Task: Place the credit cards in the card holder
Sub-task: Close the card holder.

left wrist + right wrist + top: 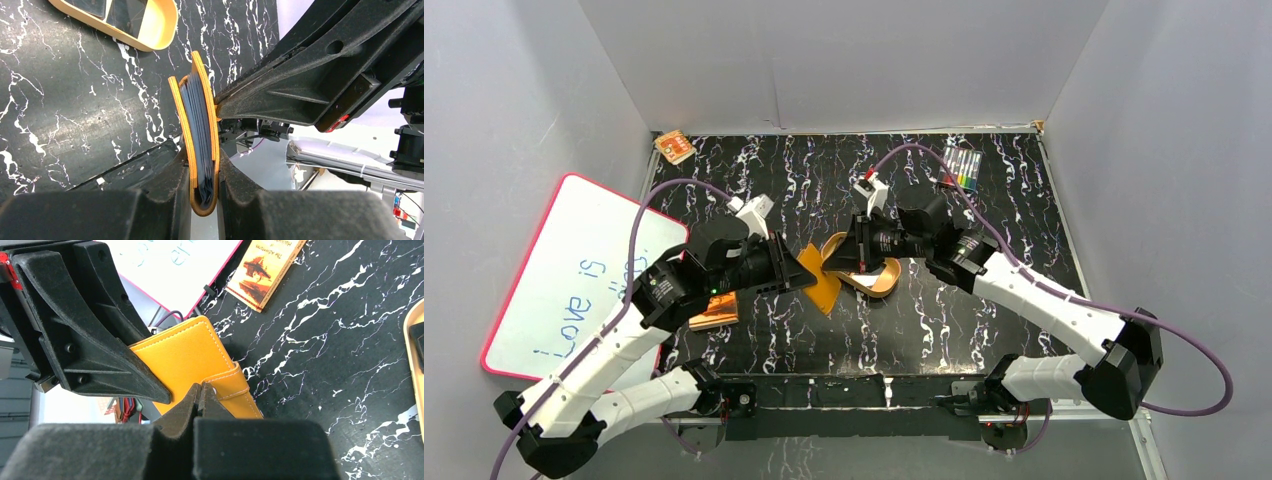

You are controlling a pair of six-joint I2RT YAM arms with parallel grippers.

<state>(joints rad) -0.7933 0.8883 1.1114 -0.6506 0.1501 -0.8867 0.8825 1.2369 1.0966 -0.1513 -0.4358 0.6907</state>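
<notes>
Black marbled table, grey walls; left gripper clamps card holder, right gripper closed.

tray near card holder, far table open

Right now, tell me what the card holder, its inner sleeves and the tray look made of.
The card holder: orange leather or faux leather, smooth, slight sheen; stitched edges show. Its sleeves: probably thin blue-grey plastic film, stacked in fine layers. The tray: tan, smooth, likely moulded plastic; rounded uniform rim.
</notes>
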